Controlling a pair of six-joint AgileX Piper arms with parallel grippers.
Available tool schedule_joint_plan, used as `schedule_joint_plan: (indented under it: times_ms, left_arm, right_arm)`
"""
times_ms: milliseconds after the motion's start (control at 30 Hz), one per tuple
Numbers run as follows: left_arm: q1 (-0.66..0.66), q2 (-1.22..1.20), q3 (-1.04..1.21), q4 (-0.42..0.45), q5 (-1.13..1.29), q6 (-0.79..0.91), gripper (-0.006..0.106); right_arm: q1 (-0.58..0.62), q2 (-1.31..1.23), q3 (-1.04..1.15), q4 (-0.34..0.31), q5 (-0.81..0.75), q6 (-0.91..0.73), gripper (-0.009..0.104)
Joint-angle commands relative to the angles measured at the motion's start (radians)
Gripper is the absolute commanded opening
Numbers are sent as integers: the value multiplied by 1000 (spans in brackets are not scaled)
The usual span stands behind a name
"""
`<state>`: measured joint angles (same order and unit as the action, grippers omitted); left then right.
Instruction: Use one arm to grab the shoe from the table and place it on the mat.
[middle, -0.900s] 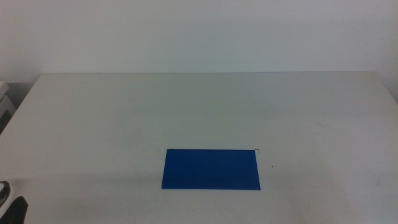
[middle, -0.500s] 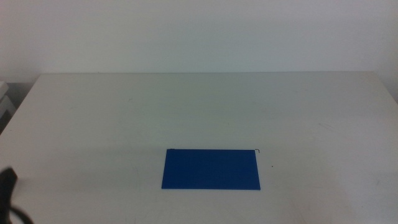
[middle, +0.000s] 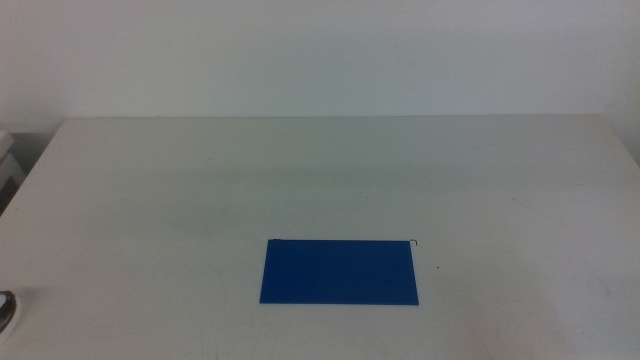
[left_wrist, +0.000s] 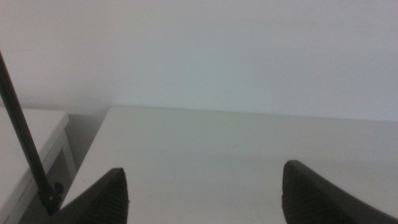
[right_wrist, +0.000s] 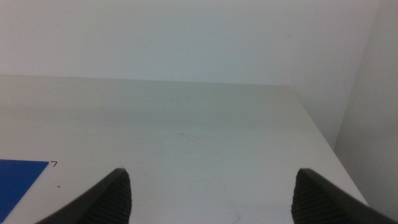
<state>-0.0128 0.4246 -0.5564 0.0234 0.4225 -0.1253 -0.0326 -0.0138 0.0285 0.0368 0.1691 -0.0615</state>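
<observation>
The blue mat (middle: 340, 272) lay flat on the bench (middle: 330, 180), toward 6 o'clock of its centre, with bare bench surface open on every side out to the far edge at 12 o'clock. Only the shoe's end showed, at the middle view's left edge. Compared with half a second before, the dark arm part at 8 o'clock had gone from the middle view; only the shoe's end remained there. The left gripper (left_wrist: 202, 190) and the right gripper (right_wrist: 208, 190) both had fingers spread wide, holding nothing. The mat's corner (right_wrist: 18, 180) barely entered the right wrist view.
</observation>
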Motion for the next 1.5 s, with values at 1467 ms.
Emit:
schedule_joint_plan:
  times_ms: [1467]
  left_arm:
    - [27, 647, -832, 31, 896, 482, 86]
  right_arm:
    - [3, -21, -10, -8, -79, -13, 66]
